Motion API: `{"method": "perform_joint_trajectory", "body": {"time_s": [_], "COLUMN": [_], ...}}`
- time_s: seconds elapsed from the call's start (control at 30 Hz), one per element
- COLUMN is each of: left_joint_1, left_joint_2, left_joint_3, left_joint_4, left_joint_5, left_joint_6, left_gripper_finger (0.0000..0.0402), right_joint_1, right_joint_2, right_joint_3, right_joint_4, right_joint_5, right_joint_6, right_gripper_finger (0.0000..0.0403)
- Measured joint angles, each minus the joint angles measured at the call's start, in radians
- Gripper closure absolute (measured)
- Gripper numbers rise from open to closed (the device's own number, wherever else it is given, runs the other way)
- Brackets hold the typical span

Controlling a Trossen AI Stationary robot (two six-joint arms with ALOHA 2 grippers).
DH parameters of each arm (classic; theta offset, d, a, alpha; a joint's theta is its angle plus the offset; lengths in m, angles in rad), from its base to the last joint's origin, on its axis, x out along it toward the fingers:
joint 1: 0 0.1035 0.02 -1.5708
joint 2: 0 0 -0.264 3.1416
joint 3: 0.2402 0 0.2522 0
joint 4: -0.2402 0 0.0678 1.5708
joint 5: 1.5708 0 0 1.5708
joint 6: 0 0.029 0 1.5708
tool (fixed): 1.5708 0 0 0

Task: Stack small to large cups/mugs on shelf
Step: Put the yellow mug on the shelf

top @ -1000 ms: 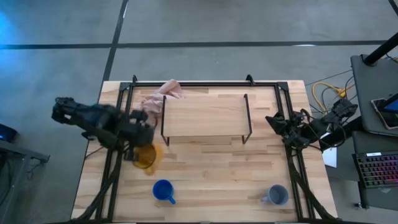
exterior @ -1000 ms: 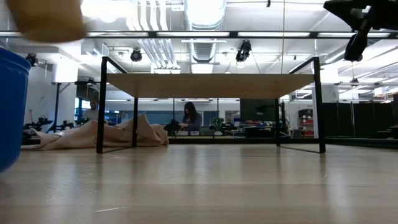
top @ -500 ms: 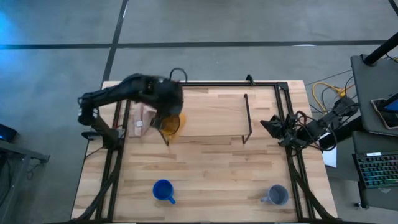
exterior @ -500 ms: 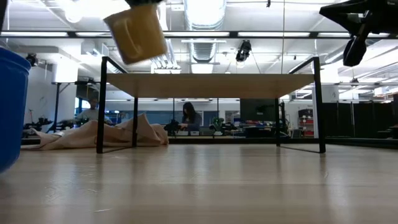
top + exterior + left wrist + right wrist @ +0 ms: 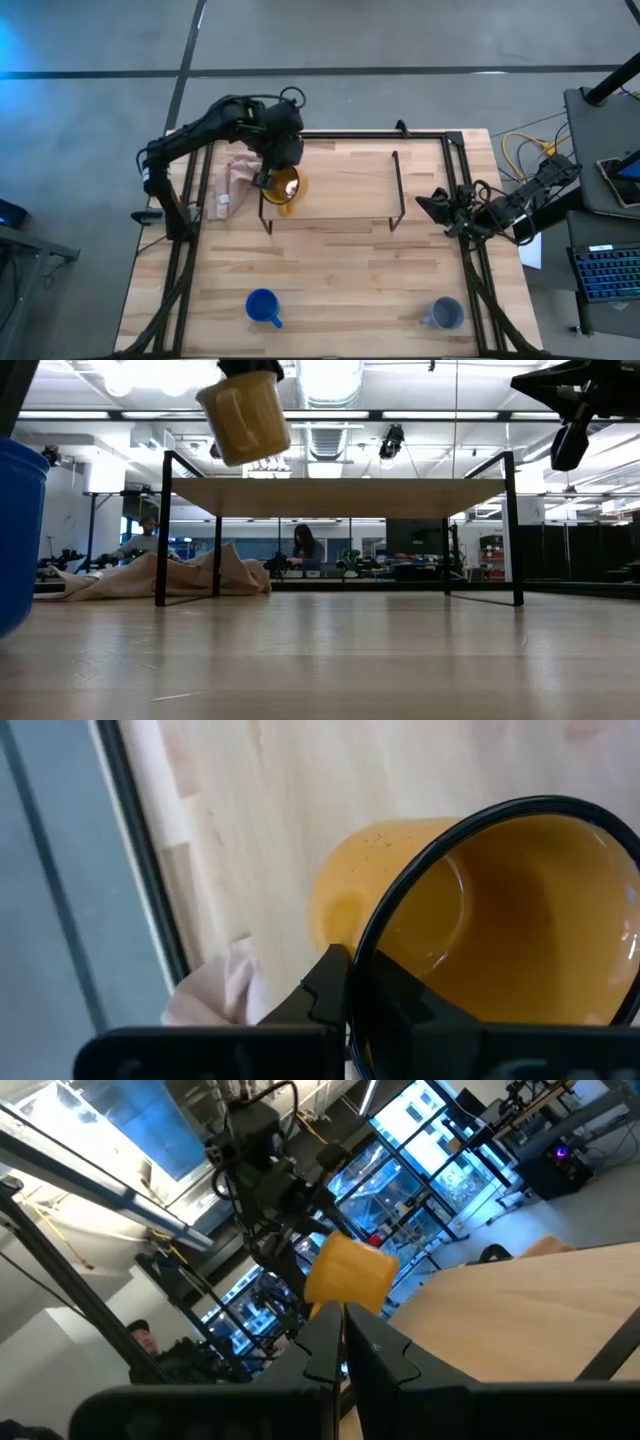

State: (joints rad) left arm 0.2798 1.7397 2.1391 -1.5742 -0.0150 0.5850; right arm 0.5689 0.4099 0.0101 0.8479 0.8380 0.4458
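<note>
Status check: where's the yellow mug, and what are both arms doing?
Left end effector shut on yellow mug, held above shelf's left end. Right end effector idle at table's right edge. Blue mug, grey mug untouched.

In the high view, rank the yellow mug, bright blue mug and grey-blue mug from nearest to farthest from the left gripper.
1. yellow mug: held in the left gripper, over the shelf's left end.
2. bright blue mug: table's front, left side.
3. grey-blue mug: front right corner.

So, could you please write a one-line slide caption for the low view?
Left gripper holds the yellow mug above the shelf's left end; a blue mug stands close by.
</note>
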Motion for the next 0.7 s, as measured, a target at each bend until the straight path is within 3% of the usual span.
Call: {"method": "perform_joint_trajectory", "body": {"time_s": [0.3, 0.7], "left_joint_1": [0.003, 0.011], "left_joint_2": [0.085, 0.079], "left_joint_3": [-0.006, -0.006], "left_joint_4": [0.005, 0.003], "left_joint_5": [0.0, 0.018], "left_joint_6": [-0.001, -0.028], "left_gripper_finger": [0.0401, 0.0401], "right_joint_1": [0.0, 0.0], "right_joint_2": [-0.001, 0.0], "right_joint_3": [0.0, 0.0], "right_joint_4": [0.001, -0.002], "right_joint_5": [0.001, 0.001], "right_joint_6": [0.0, 0.0], "right_gripper_finger": [0.0392, 0.0392]}}
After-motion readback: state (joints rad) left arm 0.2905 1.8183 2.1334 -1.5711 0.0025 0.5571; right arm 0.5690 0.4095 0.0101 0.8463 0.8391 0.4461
